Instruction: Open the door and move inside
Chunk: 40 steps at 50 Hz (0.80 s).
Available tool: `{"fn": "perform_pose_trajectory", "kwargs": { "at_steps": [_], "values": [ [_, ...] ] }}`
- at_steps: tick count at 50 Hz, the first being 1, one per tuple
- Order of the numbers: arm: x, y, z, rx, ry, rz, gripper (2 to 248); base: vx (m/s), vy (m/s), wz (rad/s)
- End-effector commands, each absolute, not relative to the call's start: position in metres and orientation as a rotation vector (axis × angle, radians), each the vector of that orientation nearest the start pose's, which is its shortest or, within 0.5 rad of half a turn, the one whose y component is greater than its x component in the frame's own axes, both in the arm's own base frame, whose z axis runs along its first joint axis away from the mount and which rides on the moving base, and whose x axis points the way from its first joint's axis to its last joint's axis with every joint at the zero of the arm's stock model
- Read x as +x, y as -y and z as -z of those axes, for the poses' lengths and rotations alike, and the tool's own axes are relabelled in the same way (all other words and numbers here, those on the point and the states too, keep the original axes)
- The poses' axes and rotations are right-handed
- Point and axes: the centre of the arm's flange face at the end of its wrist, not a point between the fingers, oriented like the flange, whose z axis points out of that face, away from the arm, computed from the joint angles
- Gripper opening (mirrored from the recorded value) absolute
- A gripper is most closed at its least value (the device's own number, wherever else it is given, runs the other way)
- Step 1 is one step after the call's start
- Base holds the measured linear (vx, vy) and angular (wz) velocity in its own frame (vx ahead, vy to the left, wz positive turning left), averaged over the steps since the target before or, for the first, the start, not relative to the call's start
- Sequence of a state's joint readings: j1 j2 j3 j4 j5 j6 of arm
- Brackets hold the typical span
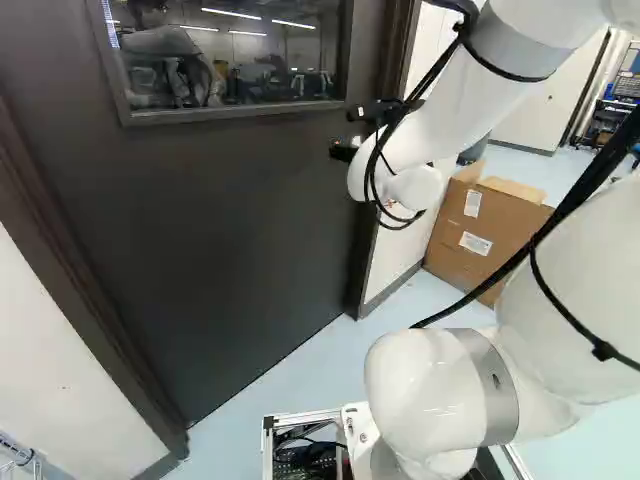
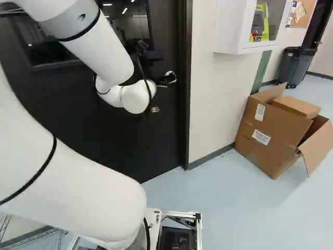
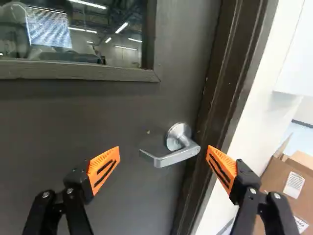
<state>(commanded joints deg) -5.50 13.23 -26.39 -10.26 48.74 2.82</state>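
Note:
In the left base view my gripper (image 1: 343, 150) is held up in front of the dark door (image 1: 225, 230), near its latch side. The door stands closed in its brown frame (image 1: 85, 285). The wrist view shows the gripper (image 3: 163, 149) with its two orange-padded fingers wide apart. A silver lever handle (image 3: 172, 157) lies ahead, between the directions of the two fingertips, with nothing gripped. Its lever points away from the frame, toward the door's middle, and its round rose (image 3: 177, 134) sits on the door. The handle cannot be made out clearly in the base views.
A window (image 1: 235, 55) is set in the door's upper part. Beyond the latch-side frame runs a white wall (image 2: 213, 99) with a white cabinet (image 2: 234, 31) on it. An open cardboard box (image 2: 273, 130) stands on the floor by this wall; a dark bin (image 2: 295, 65) stands farther back.

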Motion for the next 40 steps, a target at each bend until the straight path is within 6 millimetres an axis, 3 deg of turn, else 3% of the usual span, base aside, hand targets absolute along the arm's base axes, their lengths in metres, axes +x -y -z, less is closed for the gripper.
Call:
{"fn": "perform_pose_trajectory", "kwargs": {
  "at_steps": [20, 40],
  "values": [
    [0.385, 0.017, -0.520, -2.232, 0.126, 2.056, 247, 0.000, 0.000, 0.000],
    [0.387, 0.012, -0.527, -2.351, 0.310, 1.949, 247, 0.000, 0.000, 0.000]
  ]
}}
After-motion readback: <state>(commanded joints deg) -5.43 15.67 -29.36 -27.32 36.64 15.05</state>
